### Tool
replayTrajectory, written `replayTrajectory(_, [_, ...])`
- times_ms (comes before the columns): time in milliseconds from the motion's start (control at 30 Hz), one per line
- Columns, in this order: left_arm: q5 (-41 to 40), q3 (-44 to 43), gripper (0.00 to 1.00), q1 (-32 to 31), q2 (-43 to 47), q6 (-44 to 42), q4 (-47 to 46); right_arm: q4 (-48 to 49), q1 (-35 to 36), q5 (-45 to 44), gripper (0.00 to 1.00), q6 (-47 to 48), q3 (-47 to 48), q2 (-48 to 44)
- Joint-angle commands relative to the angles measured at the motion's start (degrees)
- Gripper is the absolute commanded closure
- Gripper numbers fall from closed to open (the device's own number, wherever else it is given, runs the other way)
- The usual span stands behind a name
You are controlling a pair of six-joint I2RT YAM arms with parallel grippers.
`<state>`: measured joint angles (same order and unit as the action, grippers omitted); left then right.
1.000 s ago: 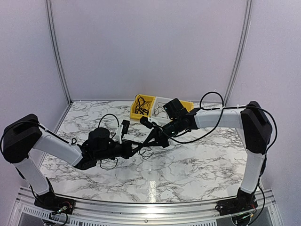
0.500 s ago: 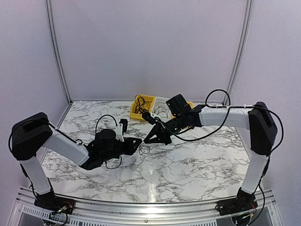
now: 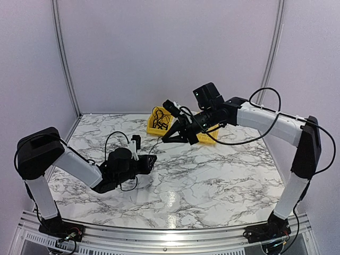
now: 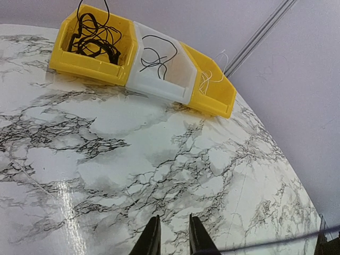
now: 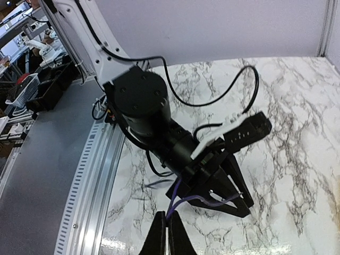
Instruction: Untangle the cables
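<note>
My right gripper (image 3: 166,139) is raised above the table in front of the bins. In the right wrist view it (image 5: 167,227) is shut on a thin looped cable (image 5: 204,200) that dangles in front of my left gripper (image 5: 239,199). My left gripper (image 3: 154,160) sits low over the marble table to the left; in its wrist view (image 4: 172,237) the jaws stand slightly apart with only marble between them. A thin dark strand (image 4: 265,245) crosses that view's lower right corner. More black cables (image 4: 93,42) lie in the left yellow bin (image 4: 90,66).
Three bins stand in a row at the back: the yellow one (image 3: 157,129), a white one (image 4: 162,85) with a thin black wire (image 4: 154,56), and a second yellow one (image 4: 215,101) with a whitish wire (image 4: 207,79). A metal rail (image 5: 90,180) runs along the table's near edge.
My right gripper has lifted and moved back toward the bins, carrying the thin cable off the table. My left gripper has let go.
</note>
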<state>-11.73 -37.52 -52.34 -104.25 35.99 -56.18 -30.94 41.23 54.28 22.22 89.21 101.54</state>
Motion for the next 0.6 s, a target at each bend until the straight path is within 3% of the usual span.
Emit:
replayTrajectory(0, [-2.71, 2.67, 0.81, 0.48, -1.78, 0.83, 0.11, -3.6, -0.09, 2.89, 1.0, 0.01, 5.31, -4.93])
replayTrajectory(333, [-3.06, 5.39, 0.8, 1.15, -1.31, 2.62, -0.66, -9.24, -0.1, 1.94, 1.0, 3.77, 12.48, -6.94])
replayTrajectory(567, [-3.95, 8.19, 0.71, 1.26, 3.0, 2.51, -0.68, -10.9, -1.38, -2.44, 1.0, 6.21, 16.33, -6.82])
